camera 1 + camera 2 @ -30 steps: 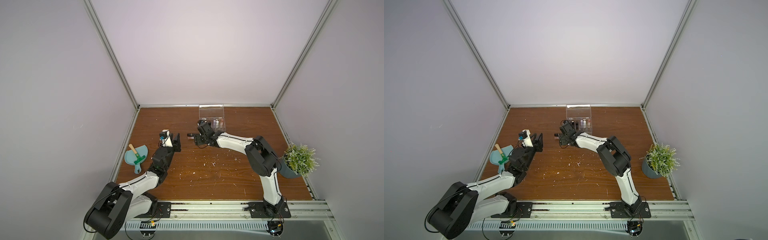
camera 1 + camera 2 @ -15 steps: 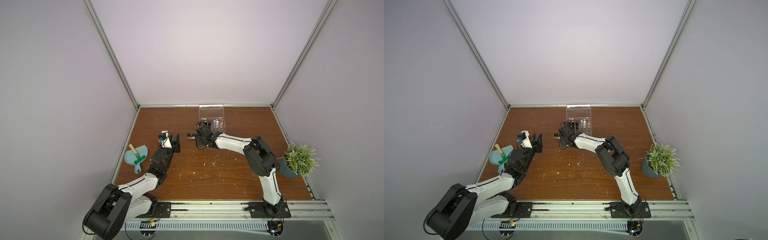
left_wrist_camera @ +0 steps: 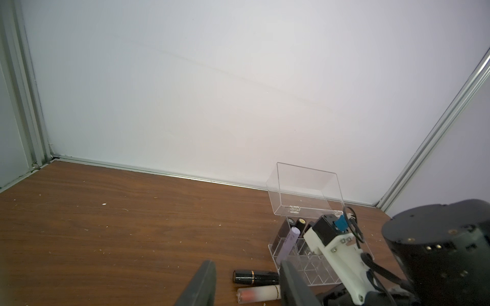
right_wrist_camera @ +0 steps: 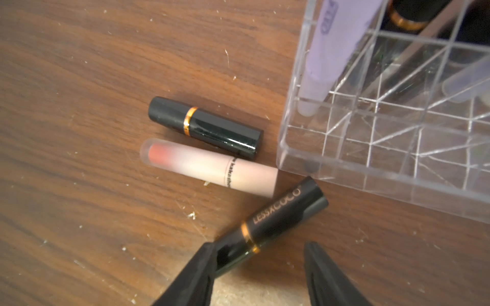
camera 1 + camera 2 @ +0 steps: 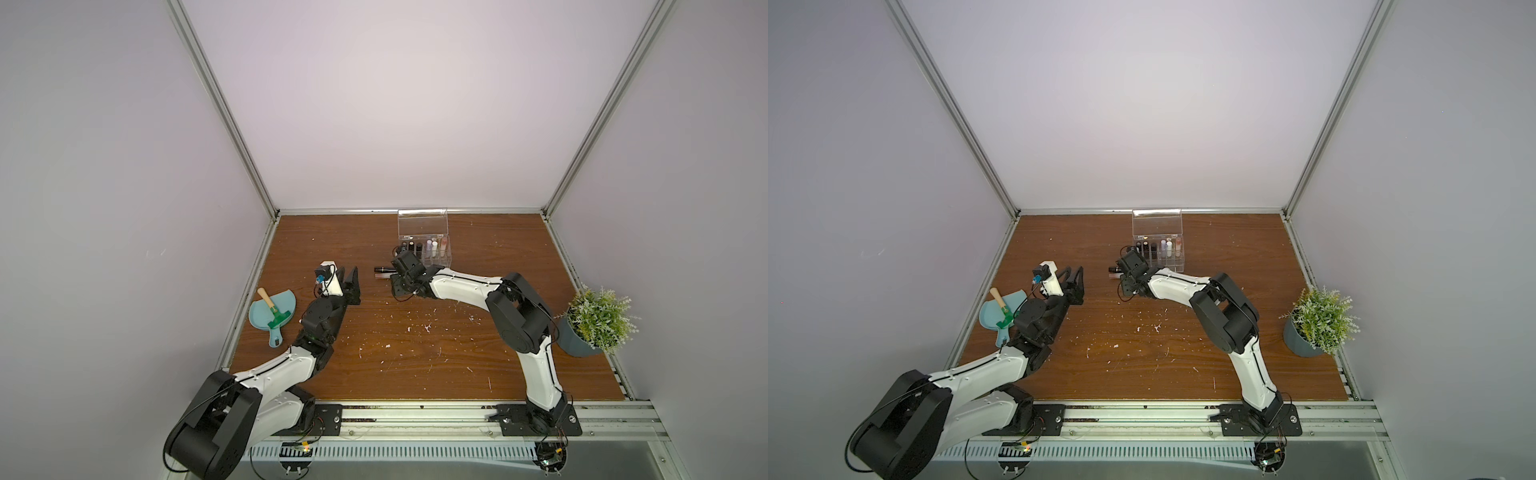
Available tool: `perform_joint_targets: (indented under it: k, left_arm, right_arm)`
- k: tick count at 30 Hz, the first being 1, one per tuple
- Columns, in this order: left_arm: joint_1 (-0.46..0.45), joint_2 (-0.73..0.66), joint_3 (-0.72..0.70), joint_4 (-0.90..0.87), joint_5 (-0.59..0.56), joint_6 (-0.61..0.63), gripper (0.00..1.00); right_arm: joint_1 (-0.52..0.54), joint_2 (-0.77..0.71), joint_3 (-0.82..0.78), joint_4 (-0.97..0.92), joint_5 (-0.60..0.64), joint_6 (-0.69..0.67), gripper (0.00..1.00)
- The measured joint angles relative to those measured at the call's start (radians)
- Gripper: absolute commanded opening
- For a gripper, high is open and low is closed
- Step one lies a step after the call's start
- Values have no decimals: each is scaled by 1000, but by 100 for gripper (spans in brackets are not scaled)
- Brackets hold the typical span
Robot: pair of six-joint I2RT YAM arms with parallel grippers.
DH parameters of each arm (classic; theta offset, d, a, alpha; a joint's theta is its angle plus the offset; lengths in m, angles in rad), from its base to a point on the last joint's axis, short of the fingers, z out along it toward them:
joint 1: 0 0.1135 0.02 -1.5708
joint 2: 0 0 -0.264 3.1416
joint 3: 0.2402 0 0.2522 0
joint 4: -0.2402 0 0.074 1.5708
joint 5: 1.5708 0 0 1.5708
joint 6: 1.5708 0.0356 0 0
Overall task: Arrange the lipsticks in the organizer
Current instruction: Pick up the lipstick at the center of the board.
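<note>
At the organizer's near corner: three loose lipsticks lie flat on the brown wooden table [image 5: 415, 353], just beside the small clear acrylic grid organizer [image 4: 344, 169].
Loose 1: glossy black cylindrical lipstick with a gold band [image 4: 206, 127], free, lying right alongside loose 2.
Loose 2: frosted peach-pink lipstick tube [image 4: 212, 164], free, one end near the organizer wall.
Loose 3: black lipstick tube with gold lettering [image 4: 278, 217], lying at an angle, far end near the pink tube's end, near end between the right gripper's fingers.
Stored lipsticks [image 5: 424, 246]: roughly six or seven upright along the back row, black, lilac, white and pink. Exact count too small to tell.
Organizer state: clear hinged lid [image 3: 305, 190] up. The front compartments in the right wrist view look empty.
Right gripper [image 4: 259, 246]: low over the table, jaws apart and straddling loose 3. One finger is at the tube, the other is clear of it, so no firm grip yet.
Left gripper [image 3: 248, 262]: jaws parted, nothing between them, well apart from the organizer in both top views.
Progress: judged well past halfway.
Left to do: pick up and slot three tubes, loose 3 likely next.
Surroundings: teal plastic dustpan [image 5: 272, 309] at the left edge, potted green plant [image 5: 598, 320] at the right, both untouched.
</note>
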Motion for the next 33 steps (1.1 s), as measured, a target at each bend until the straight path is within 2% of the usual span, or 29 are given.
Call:
perform_joint_targets:
  k: [10,16,23,33]
  left_arm:
    - [0,0,0,0,4,0,44]
    - [0,0,0,0,5,0,44]
    - [0,0,0,0,7,0,44]
    - [0,0,0,0,14,0,44]
  right_arm:
    - [1,-8,-45,72,-1,5,51]
    - [1,-20,-79,54,0,4,51]
    - [1,-107,-148,16,11,1,51]
    - [-4,-110,-138,3,24,-14,52]
